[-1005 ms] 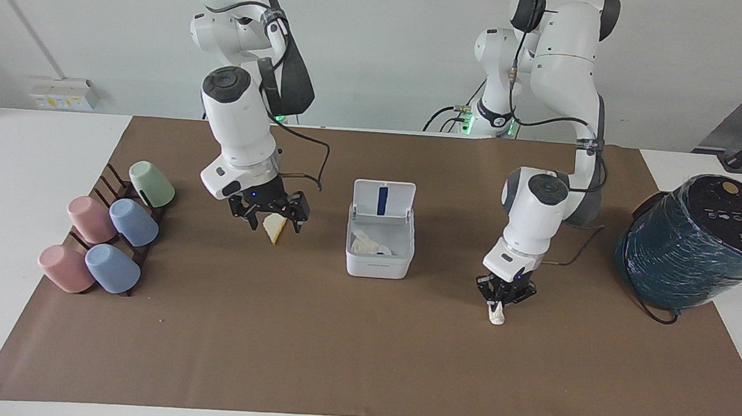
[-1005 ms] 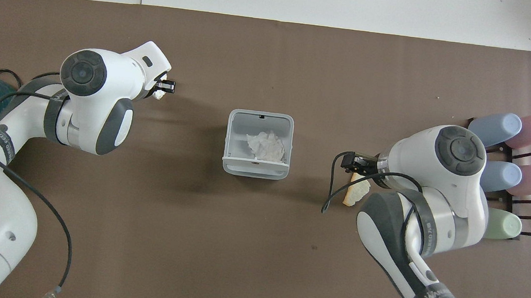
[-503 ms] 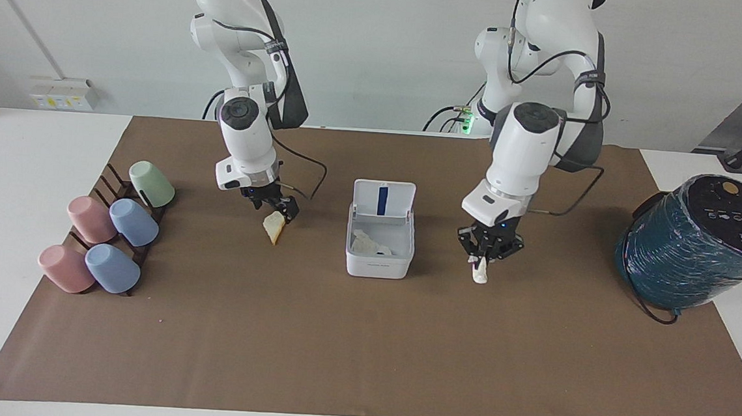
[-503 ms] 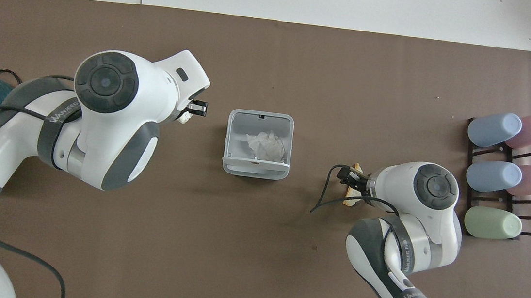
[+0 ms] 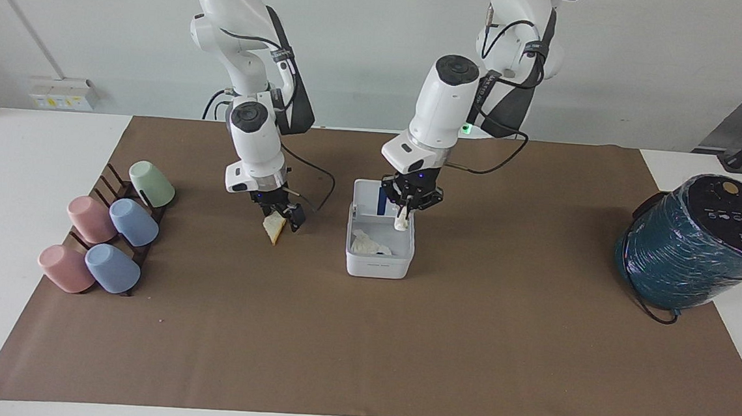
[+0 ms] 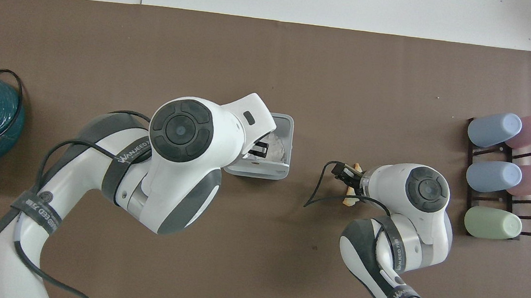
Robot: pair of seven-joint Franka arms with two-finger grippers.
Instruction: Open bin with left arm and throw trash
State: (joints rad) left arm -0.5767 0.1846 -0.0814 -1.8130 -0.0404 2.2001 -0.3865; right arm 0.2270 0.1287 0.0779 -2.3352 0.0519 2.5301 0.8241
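The white bin (image 5: 378, 264) stands mid-mat with its lid (image 5: 393, 191) up, and it also shows in the overhead view (image 6: 256, 171). A white tissue wad (image 5: 368, 244) lies inside it. My left gripper (image 5: 408, 204) is shut on the cream paper wad (image 5: 400, 222) and holds it over the open bin, close to the lid. My right gripper (image 5: 281, 215) is open around the tan wedge (image 5: 273, 228), low over the mat between the bin and the cups. In the overhead view the wedge (image 6: 349, 202) is mostly hidden under that gripper (image 6: 345, 172).
A rack of several pastel cups (image 5: 108, 235) lies at the right arm's end of the mat. A big teal wrapped cylinder (image 5: 695, 244) stands at the left arm's end. The brown mat (image 5: 361, 351) covers the table.
My left gripper has carried the paper wad from low over the mat at the left arm's end up to over the open bin. My right gripper has come down to the wedge, which has hardly moved.
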